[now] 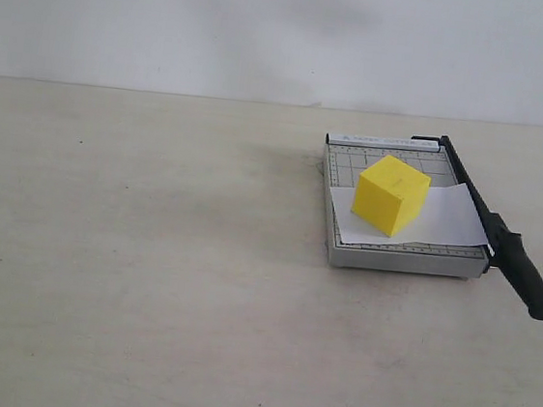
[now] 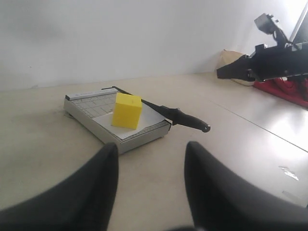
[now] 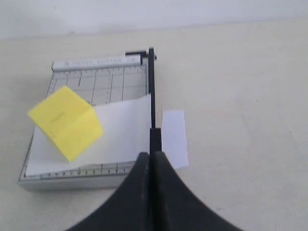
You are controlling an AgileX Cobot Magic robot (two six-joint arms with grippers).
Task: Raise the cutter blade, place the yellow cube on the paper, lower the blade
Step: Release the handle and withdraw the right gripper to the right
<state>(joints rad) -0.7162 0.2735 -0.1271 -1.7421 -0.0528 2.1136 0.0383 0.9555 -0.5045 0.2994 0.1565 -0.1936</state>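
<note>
Paper (image 1: 450,217) on grey board (image 1: 382,258), middle right, holds yellow cube (image 1: 391,194) beside flat cutter blade (image 1: 500,243); left gripper (image 2: 150,147) partly open, right gripper (image 3: 151,157) pinched shut, both well away.

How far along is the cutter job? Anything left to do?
It looks finished. Done: the yellow cube sits on the paper on the cutter board, and the cutter blade lies flat along its edge, with a cut strip beside it. In hand: nothing; the left claw is open, the right claw shut, both clear of the cutter. Left: nothing I can see.
</note>
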